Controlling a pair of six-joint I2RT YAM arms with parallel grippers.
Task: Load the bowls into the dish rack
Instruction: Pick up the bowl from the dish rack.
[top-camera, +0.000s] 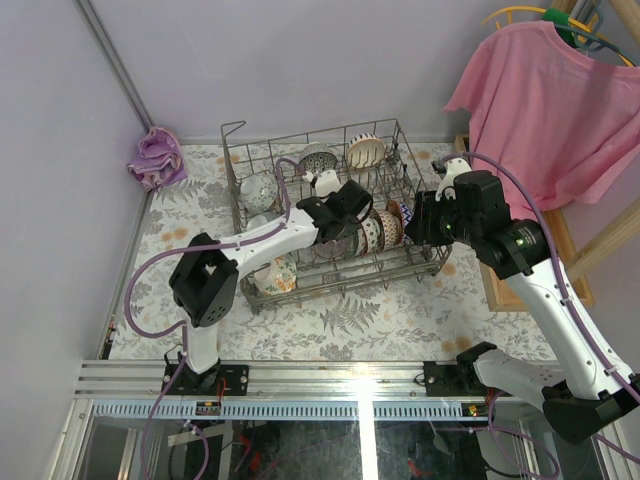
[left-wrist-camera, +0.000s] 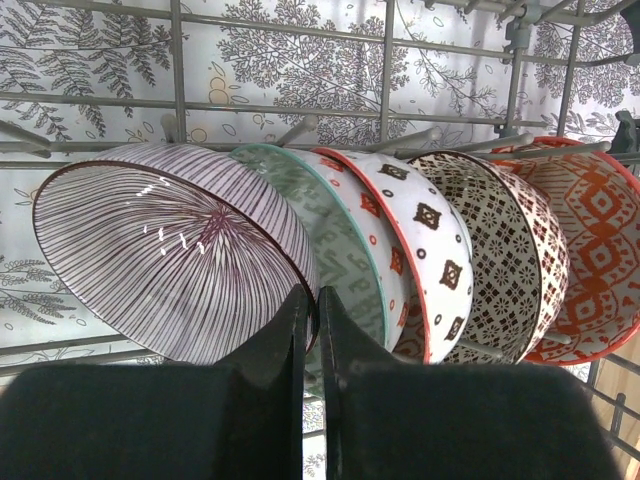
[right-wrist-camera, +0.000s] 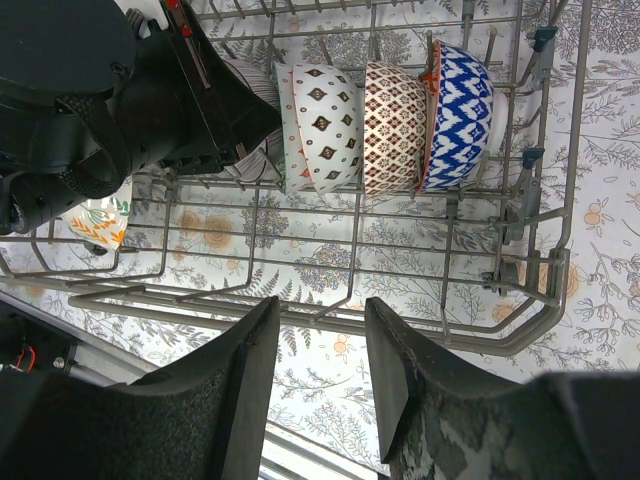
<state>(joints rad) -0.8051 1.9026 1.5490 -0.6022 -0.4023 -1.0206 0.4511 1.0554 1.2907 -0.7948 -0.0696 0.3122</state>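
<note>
No writing, label, brand mark or number can be read in any of the views. The bowls (left-wrist-camera: 170, 260) carry only painted patterns of stripes, diamonds and zigzags. The cloth over the desk (top-camera: 400, 320) shows only a fern and flower print.

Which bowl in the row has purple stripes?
The striped bowl at the row's left end in the left wrist view; only it has thin fanning lines.
</note>
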